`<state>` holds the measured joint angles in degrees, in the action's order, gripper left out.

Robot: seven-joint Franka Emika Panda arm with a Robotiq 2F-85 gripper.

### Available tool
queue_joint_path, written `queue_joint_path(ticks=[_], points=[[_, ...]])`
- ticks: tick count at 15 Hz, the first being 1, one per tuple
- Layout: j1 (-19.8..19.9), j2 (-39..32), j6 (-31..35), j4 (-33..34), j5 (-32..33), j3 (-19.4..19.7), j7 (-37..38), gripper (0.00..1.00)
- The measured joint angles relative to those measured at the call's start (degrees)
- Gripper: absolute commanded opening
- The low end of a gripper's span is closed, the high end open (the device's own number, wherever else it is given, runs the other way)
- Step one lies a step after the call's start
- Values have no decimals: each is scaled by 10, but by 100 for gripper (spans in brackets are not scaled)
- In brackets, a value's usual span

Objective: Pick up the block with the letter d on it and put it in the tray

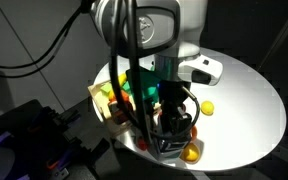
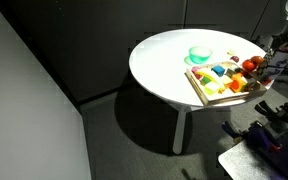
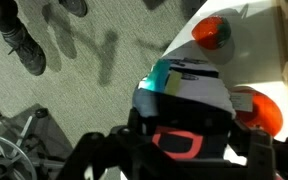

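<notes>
The block with the letter d (image 3: pixel 180 128), black with a red D on the face toward the camera, fills the wrist view between my gripper's (image 3: pixel 184 150) fingers, which are closing on it. Its upper faces show teal and white. In an exterior view my gripper (image 1: pixel 174 120) hangs low over the round table's edge, and the block is hard to make out there. The light-wood tray (image 1: pixel 102 92) with colourful toy shapes lies beside the arm. It also shows in an exterior view (image 2: pixel 198 86), with my gripper (image 2: pixel 274 62) just past its far side.
A round green bowl (image 2: pixel 199 54) stands on the white round table (image 2: pixel 159 60) behind the tray. Orange and red toys (image 3: pixel 212 32) lie close to the gripper at the table edge. A yellow piece (image 1: pixel 208 108) lies on the table. Dark equipment stands on the floor (image 2: pixel 259 140).
</notes>
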<state>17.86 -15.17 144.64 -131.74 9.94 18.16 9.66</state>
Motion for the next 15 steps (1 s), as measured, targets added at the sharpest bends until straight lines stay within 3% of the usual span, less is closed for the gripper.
queue_joint_path(ticks=[5, 9, 15], points=[[-12, 1, -1, 4, 0, 0, 0, 20], [-34, 7, -17, 4, 0, 0, 0, 8], [-74, 37, -65, -1, 21, -4, 4, 6]])
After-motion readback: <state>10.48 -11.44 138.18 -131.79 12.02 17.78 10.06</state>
